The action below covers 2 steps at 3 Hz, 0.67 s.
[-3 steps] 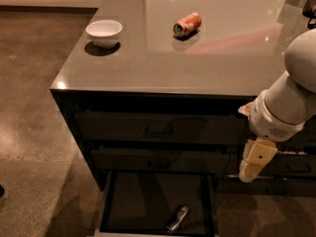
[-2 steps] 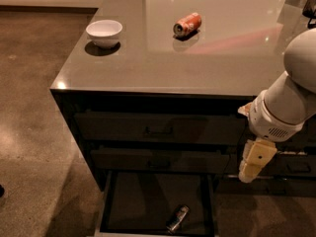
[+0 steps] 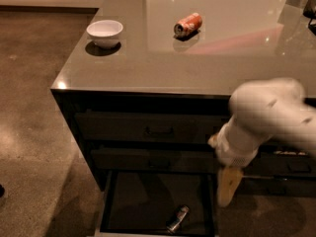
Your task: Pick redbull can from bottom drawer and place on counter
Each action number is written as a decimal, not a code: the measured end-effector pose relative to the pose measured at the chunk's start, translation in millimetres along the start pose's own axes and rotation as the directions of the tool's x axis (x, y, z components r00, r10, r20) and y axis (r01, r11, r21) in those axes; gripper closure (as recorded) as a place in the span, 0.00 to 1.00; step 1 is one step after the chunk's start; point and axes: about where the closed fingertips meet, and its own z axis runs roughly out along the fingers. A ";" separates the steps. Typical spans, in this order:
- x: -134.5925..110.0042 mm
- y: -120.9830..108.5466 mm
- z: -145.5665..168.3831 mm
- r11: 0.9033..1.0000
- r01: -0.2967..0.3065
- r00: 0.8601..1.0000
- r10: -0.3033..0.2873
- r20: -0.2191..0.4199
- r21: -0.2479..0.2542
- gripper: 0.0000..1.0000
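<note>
The redbull can [image 3: 177,219] lies on its side on the dark floor of the open bottom drawer [image 3: 140,201], near its front right. The glossy grey-beige counter [image 3: 148,65] spans the top above the dark drawer fronts. My gripper [image 3: 228,184] hangs pointing down from the white arm [image 3: 269,115], in front of the cabinet at the drawer's right edge. It is above and to the right of the can and does not touch it.
A white bowl [image 3: 104,32] stands at the counter's left side. An orange-red can [image 3: 188,24] lies on its side near the counter's middle. Two closed handled drawers [image 3: 158,131] sit above the open one. Brown floor lies to the left.
The arm and gripper have moved left and lower, from beside the cabinet's right side to the open drawer's right edge. The can, bowl and orange-red can have not moved.
</note>
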 end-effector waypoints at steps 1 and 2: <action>-8.4 34.4 87.3 0.990 0.130 0.986 -0.124 0.108 -0.047 0.00; -14.4 22.9 102.5 0.979 0.203 0.968 -0.204 0.149 0.023 0.00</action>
